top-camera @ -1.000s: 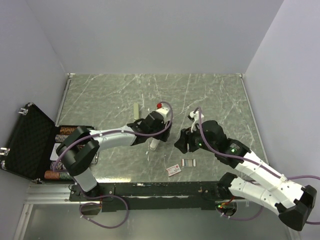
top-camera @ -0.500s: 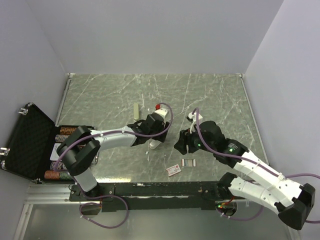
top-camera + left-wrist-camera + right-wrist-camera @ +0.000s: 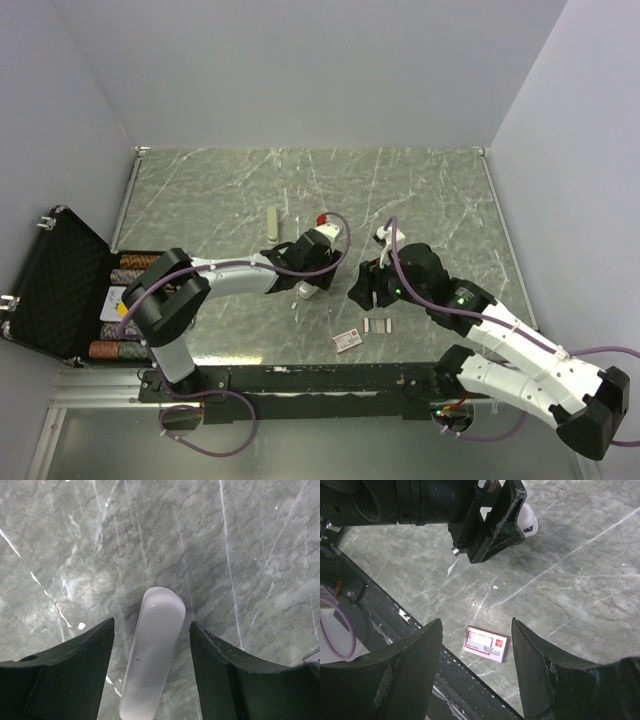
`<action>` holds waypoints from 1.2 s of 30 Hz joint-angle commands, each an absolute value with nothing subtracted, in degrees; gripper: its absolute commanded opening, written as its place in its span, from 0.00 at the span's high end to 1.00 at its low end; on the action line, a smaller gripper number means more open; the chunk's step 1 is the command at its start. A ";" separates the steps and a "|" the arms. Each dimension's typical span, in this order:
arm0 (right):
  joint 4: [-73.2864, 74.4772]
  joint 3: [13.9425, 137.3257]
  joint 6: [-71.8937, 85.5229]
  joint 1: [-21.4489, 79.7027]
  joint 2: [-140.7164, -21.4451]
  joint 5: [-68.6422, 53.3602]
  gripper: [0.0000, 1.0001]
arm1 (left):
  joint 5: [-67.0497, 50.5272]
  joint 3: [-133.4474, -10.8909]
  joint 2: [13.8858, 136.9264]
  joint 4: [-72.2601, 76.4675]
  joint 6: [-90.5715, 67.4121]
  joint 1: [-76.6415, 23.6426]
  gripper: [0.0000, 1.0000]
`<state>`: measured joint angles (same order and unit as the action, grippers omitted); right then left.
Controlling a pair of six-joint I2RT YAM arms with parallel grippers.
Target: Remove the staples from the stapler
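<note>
A white stapler (image 3: 152,670) lies on the marble table (image 3: 430,200) between the jaws of my left gripper (image 3: 152,624). The jaws are open and stand on either side of it without touching. In the top view the left gripper (image 3: 308,276) covers most of this stapler (image 3: 304,291). A short silvery strip of staples (image 3: 377,324) lies on the table near the front. My right gripper (image 3: 362,290) is open and empty, hovering above a small red-and-white box (image 3: 486,644). The staples do not show in the wrist views.
A second pale stapler (image 3: 271,218) lies behind the left arm. An open black case (image 3: 55,280) with chips sits at the left edge. The red-and-white box (image 3: 348,340) lies near the table's front edge, left of the staples.
My left gripper has shifted slightly toward the near side, over the white stapler. The right gripper has barely moved.
</note>
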<state>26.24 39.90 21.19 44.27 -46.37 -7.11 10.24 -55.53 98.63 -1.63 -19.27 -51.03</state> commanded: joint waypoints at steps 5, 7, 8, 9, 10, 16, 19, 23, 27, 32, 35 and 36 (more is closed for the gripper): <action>23.91 38.59 22.41 44.47 -45.18 -7.91 0.37 | 10.63 -58.80 99.76 -0.44 -17.58 -52.21 0.39; 23.64 38.24 22.59 44.56 -45.17 -8.17 0.38 | 10.81 -59.15 99.93 -0.44 -17.32 -52.38 0.43; 23.47 38.15 22.67 44.56 -45.26 -8.26 0.39 | 10.98 -59.41 99.93 -0.44 -17.23 -52.64 0.43; 23.38 37.97 22.85 44.56 -45.26 -8.35 0.39 | 11.33 -59.50 100.02 -0.44 -17.14 -52.65 0.44; 23.29 37.88 22.85 44.56 -45.26 -8.52 0.39 | 11.42 -59.76 100.19 -0.44 -16.96 -52.82 0.44; 23.11 37.71 23.03 44.56 -45.26 -8.70 0.39 | 11.69 -59.94 101.34 -0.44 -16.00 -52.82 0.49; 23.12 37.71 23.03 44.56 -45.09 -8.61 0.39 | 12.48 -60.12 101.86 -0.88 -15.65 -52.91 0.49; 22.85 37.71 23.20 44.56 -45.26 -8.79 0.39 | 13.18 -59.77 101.78 -0.88 -15.47 -52.82 0.51; 22.41 37.35 23.38 44.56 -45.44 -8.88 0.41 | 14.06 -59.24 101.16 -0.88 -15.56 -52.82 0.59; 22.41 37.26 23.38 44.65 -45.79 -8.53 0.43 | 15.03 -58.89 98.97 -1.40 -16.08 -52.82 0.99; 23.20 37.70 23.03 44.56 -45.88 -8.00 0.43 | 14.77 -59.06 96.25 -2.55 -16.61 -52.82 0.99; 23.64 37.97 22.77 44.56 -45.62 -7.74 0.43 | 13.98 -59.06 94.94 -3.07 -16.61 -52.82 0.99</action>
